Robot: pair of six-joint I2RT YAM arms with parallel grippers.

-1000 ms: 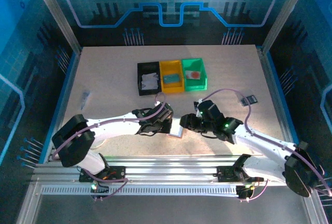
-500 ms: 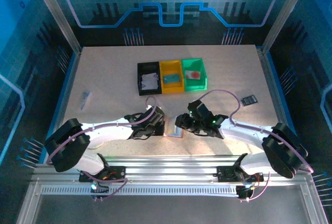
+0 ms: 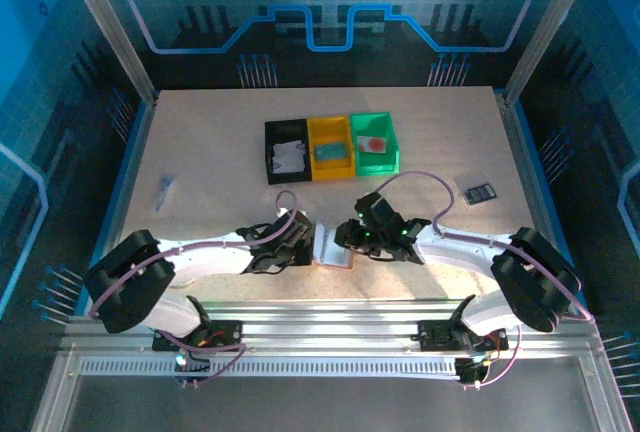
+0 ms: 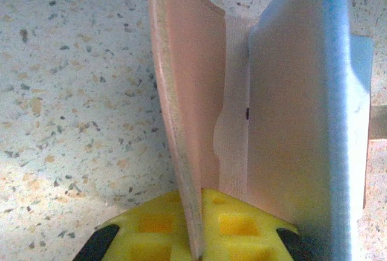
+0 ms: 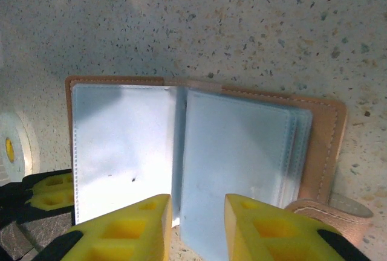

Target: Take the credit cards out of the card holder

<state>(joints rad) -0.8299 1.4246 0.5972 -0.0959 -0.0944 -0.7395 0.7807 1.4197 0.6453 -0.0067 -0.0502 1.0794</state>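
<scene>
Wallet (image 5: 325,152) stands open, left gripper (image 4: 195,228) clamped on its raised cover (image 4: 196,86), right gripper (image 5: 197,225) slightly parted over its clear pockets (image 5: 236,158).

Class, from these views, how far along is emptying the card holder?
Done: the card holder is open. In hand: the left gripper clamps one cover, while the right gripper, jaws open, sits at the clear pockets. Left: drawing cards out; whether the pockets hold any cannot be told.

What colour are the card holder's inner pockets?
The pockets are pale bluish clear plastic; best in the right wrist view.
</scene>
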